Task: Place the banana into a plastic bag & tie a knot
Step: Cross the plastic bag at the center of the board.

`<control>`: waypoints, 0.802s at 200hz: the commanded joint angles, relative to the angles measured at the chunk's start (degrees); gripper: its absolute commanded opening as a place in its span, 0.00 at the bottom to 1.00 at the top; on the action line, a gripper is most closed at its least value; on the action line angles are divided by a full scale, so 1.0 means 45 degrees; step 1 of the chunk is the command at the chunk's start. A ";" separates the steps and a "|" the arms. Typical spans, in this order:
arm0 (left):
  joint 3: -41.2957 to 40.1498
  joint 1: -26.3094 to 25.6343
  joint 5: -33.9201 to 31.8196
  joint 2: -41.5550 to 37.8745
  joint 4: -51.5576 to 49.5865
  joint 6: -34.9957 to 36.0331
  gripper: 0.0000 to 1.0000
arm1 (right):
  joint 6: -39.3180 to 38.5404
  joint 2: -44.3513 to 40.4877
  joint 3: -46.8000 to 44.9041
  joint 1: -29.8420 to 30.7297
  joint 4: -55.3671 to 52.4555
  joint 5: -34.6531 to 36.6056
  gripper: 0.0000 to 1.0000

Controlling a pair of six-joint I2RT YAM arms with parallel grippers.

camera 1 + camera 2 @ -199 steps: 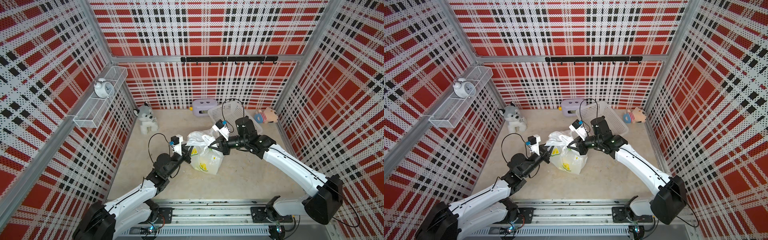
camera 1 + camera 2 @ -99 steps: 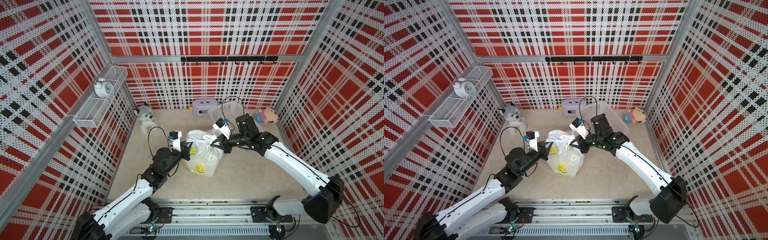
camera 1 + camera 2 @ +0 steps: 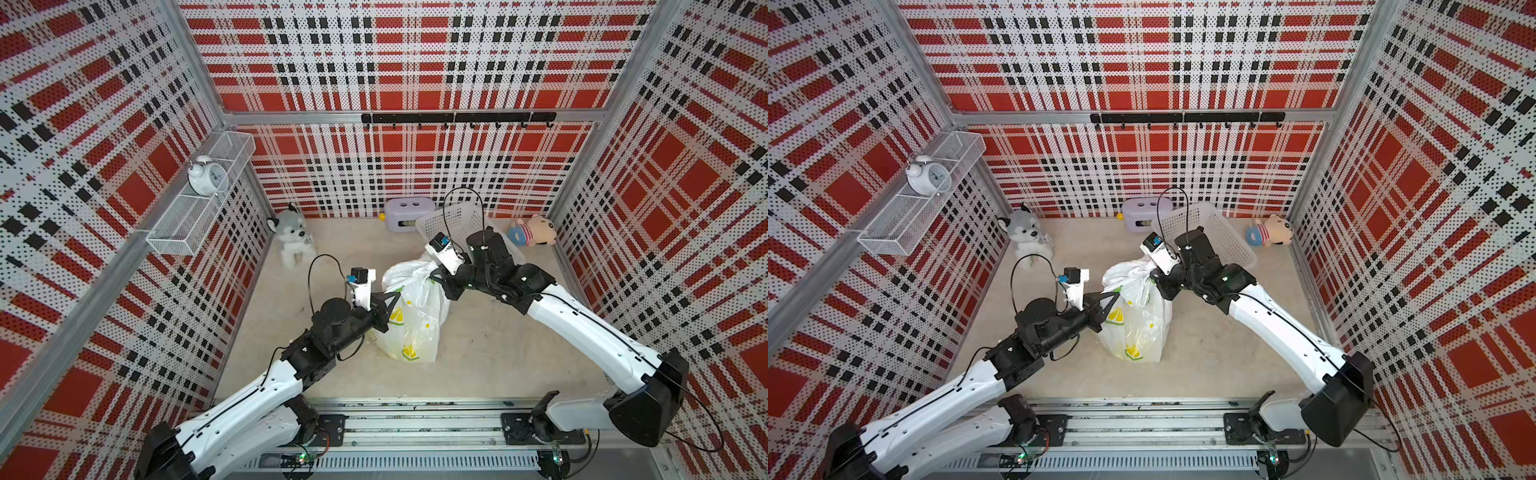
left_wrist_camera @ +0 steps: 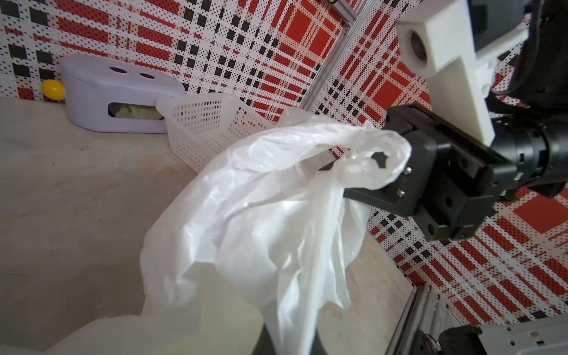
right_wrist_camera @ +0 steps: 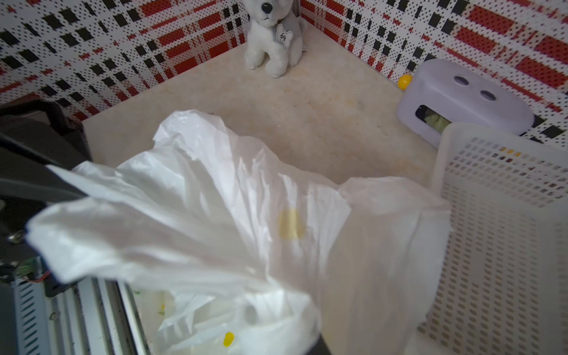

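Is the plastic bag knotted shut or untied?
Untied: the left gripper and right gripper each pinch a separate handle strip of the plastic bag, and the strips are held apart.

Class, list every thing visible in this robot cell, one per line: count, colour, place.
Translucent lemon-print plastic bag: one, white, mid-floor between arms.
Plush husky: one, grey-white, far corner, robot's left.
Two-holed plastic box: one, lilac, back wall.
Small ball: one, yellow, beside box.
Perforated plastic basket: one, white, behind right arm.
Plush doll, striped shirt: one, tan, far corner, robot's right.
Twin-bell alarm clock: one, white, in shelf.
Wire-mesh shelf: one, white, side wall.
Hook rail: one, black, back wall.
Left arm, right arm: two, white-black, both jaws shut on bag.
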 commanded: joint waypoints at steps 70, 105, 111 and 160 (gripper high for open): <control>-0.1537 -0.0970 0.0999 -0.1061 0.2273 -0.2924 0.00 | -0.2319 -0.2282 -0.4161 0.0924 0.9128 0.3012 0.00; -0.0760 -0.0855 -0.0608 -0.2116 0.0154 -0.2410 0.66 | -0.3381 -0.2508 -0.4784 0.0920 0.9950 0.2236 0.00; -0.0355 -0.0757 -0.0977 -0.2154 -0.0453 -0.2292 0.74 | -0.3667 -0.2593 -0.4932 0.0912 1.0078 0.1980 0.00; 0.3381 0.1026 -0.1737 -0.0314 -0.2774 -0.0424 0.98 | -0.5513 -0.2941 -0.5226 0.0924 1.0480 0.0735 0.00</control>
